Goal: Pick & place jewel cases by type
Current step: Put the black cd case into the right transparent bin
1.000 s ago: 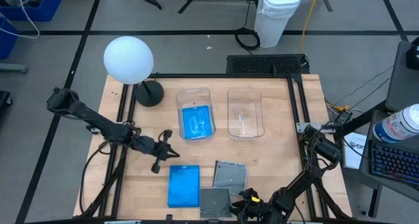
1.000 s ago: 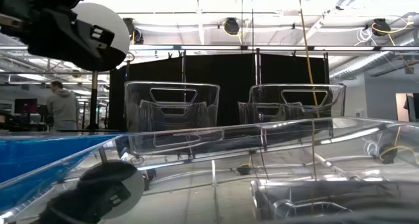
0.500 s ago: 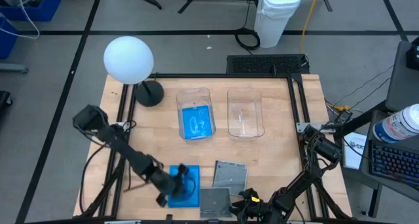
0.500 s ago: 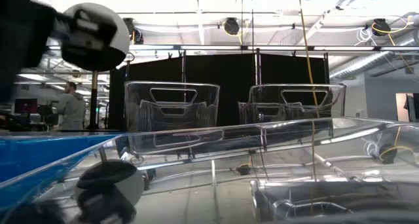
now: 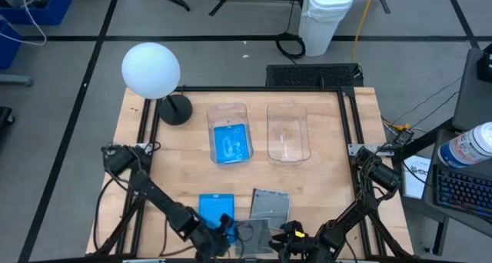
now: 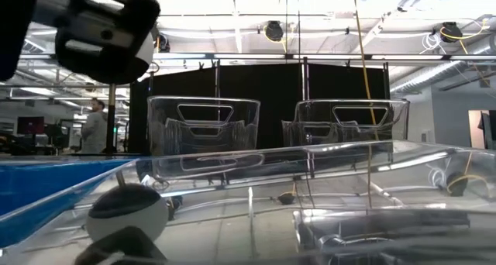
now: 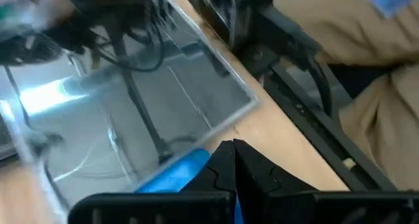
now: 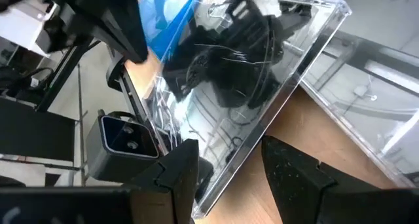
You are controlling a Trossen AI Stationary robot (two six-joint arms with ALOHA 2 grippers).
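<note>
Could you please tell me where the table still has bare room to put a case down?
Bare wood lies right of the empty tub, and left of the tub holding a blue case, below the lamp. The front edge is crowded: jewel cases and both grippers.

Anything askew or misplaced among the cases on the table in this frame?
Slightly. The two grey cases at the near edge lie rotated and overlapping, not square to the table. One blue case lies in the left tub.
</note>
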